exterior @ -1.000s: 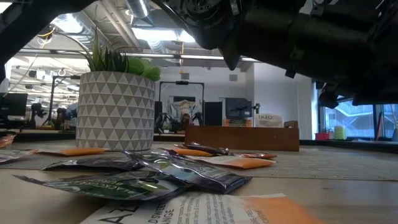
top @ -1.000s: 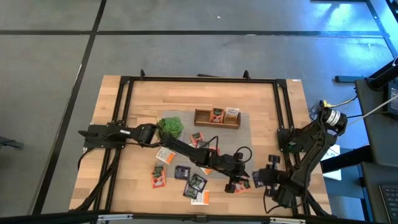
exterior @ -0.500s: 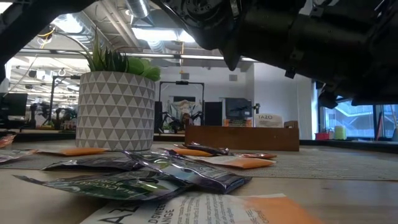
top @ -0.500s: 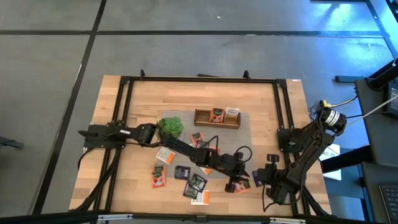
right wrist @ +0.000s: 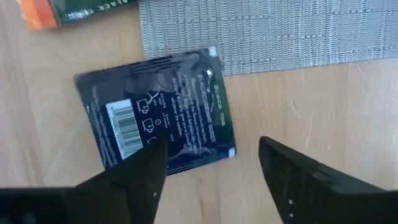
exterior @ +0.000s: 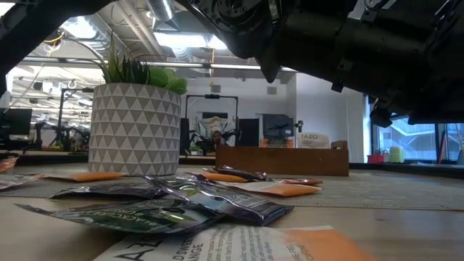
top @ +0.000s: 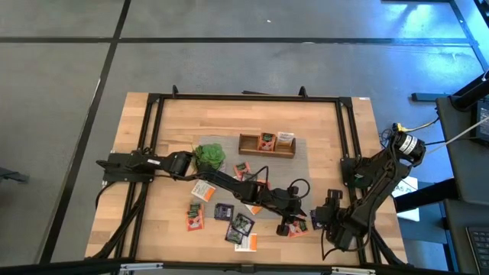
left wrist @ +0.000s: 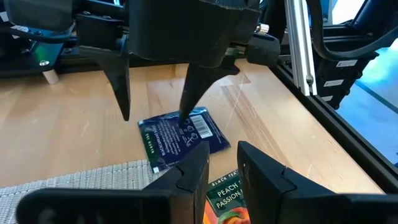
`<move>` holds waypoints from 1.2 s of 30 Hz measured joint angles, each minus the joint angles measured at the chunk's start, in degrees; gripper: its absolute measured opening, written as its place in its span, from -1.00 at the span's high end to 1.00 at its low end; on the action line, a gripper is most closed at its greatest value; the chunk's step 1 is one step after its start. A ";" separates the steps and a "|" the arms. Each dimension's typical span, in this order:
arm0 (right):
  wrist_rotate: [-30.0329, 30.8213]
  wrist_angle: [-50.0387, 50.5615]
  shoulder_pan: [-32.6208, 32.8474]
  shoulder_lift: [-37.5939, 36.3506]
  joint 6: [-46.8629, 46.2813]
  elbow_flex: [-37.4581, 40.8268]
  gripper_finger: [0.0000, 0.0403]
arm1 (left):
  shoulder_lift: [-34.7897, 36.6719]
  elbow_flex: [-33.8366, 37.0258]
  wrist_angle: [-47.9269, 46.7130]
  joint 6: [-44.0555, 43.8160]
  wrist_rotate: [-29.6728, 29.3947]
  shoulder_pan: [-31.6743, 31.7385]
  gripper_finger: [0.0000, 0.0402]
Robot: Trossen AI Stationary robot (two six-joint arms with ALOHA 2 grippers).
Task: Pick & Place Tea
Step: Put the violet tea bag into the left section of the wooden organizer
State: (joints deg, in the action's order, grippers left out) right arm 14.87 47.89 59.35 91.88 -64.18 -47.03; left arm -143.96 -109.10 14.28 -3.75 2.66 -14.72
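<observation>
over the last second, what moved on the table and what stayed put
Only the right arm moved: its gripper crept slightly toward the table's near edge, open above the dark blue tea sachet, which lies flat on the wood, not yet gripped. The left gripper stayed over the peach sachet, fingers open. The loose sachets, potted plant and wooden box did not shift.

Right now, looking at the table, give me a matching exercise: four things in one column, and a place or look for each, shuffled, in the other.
Things:
1. potted plant
2. wooden box
3. dark blue sachet
4. peach sachet

Descriptions:
A. just below the left end effector
B. on bare wood beside the grey mat, under the open right end effector
C. has sachets in it
D. white, triangle-patterned pot

Pairs: 1-D, 2-C, 3-B, 4-A
</observation>
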 joint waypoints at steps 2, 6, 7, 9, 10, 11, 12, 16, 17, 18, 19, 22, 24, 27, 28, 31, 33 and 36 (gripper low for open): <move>0.00 -0.95 0.00 0.00 -0.11 0.00 -0.33 | 0.00 0.00 0.01 0.00 0.00 0.00 0.60; -1.52 -2.14 -0.82 -0.02 -2.90 -0.02 -0.37 | 0.00 0.00 0.00 -0.10 0.00 0.00 0.62; -2.70 -2.13 -1.28 -0.06 -3.08 -0.02 -0.36 | 0.00 0.00 0.00 -0.31 0.01 0.00 0.62; -3.65 -2.78 -1.91 -0.18 -2.95 -0.02 -0.33 | 0.01 0.00 0.00 -1.01 0.02 0.00 0.61; -3.72 -3.05 -2.08 -0.40 -2.65 -0.02 -0.31 | 0.02 0.00 0.00 -1.11 0.01 0.00 0.61; -3.79 -3.04 -2.23 -0.83 -2.18 0.07 -0.29 | 0.00 0.00 -0.02 -1.14 0.04 0.00 0.61; -4.03 -3.02 -2.44 -1.47 -1.75 0.27 -0.26 | 0.01 0.00 -0.02 -1.16 0.26 0.00 0.60; -3.85 -3.75 -2.56 -5.84 -1.77 1.96 -0.15 | 0.02 0.00 -0.02 -1.51 3.01 0.10 0.61; -2.99 -4.30 -2.56 -7.34 -2.36 2.74 -0.12 | 0.02 0.00 -0.02 -1.52 3.51 0.17 0.61; -1.94 -4.83 -2.56 -8.83 -3.11 3.60 -0.10 | 0.02 0.00 -0.02 -1.61 3.75 0.21 0.62; -0.85 -5.58 -2.56 -10.25 -3.51 4.55 -0.07 | 0.02 0.01 -0.01 -1.65 4.04 0.24 0.62; 1.22 -11.45 -2.56 -13.95 -4.15 8.62 -0.01 | 0.02 0.02 -0.02 -1.66 4.92 0.26 0.61; 1.48 -16.16 -2.58 -15.33 -4.18 11.90 0.01 | 0.02 0.02 -0.09 -1.64 4.98 0.24 0.60; 1.32 -22.77 -2.56 -15.82 -4.07 15.82 0.04 | 0.02 0.02 -0.34 -1.63 5.01 0.24 0.59; 1.18 -24.16 -2.56 -15.81 -4.05 16.80 0.05 | 0.02 0.02 -0.39 -1.64 5.01 0.24 0.59; 1.36 -26.95 -2.56 -15.80 -1.94 18.77 0.08 | 0.02 0.02 -0.44 -1.60 5.00 0.28 0.60; 1.86 -27.41 -2.56 -15.79 -0.17 19.48 0.10 | 0.02 0.02 -0.44 -1.54 4.98 0.28 0.61; 2.43 -27.62 -2.56 -15.08 1.40 19.87 0.15 | 0.02 0.02 -0.48 -1.50 5.00 0.28 0.62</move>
State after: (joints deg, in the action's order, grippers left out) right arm 17.30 20.27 56.80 76.80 -62.78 -27.16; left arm -143.94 -109.08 13.80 -5.25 7.66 -14.44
